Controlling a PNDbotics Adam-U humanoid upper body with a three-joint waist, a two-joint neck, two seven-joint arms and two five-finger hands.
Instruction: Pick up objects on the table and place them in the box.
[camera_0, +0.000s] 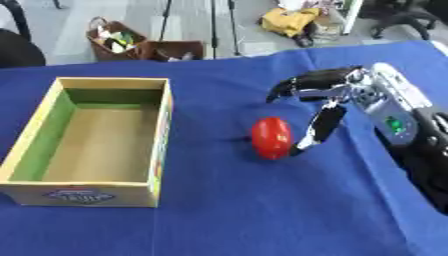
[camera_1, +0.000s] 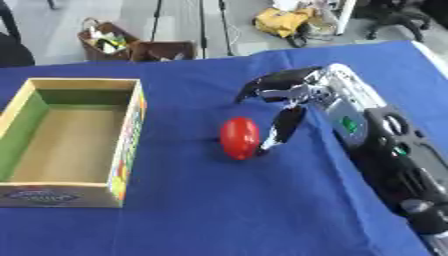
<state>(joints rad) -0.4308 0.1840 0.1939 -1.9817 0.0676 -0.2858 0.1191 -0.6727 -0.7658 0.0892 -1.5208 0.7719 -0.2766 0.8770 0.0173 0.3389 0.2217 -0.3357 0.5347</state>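
A red egg-shaped object (camera_0: 271, 137) lies on the blue tablecloth near the middle. My right hand (camera_0: 337, 92) comes in from the right and hovers just right of it. The thumb (camera_0: 319, 127) points down beside the object's right side, and the fingers (camera_0: 302, 82) stretch out behind and above it. Nothing is held in the hand, which is open. The open wooden box (camera_0: 52, 122) with a green inner wall stands at the left and is empty inside. My left hand shows in neither view.
The blue cloth (camera_0: 245, 215) covers the whole table. Beyond the far edge, on the floor, stand brown baskets (camera_0: 118, 42) and a yellow bag (camera_0: 289, 20).
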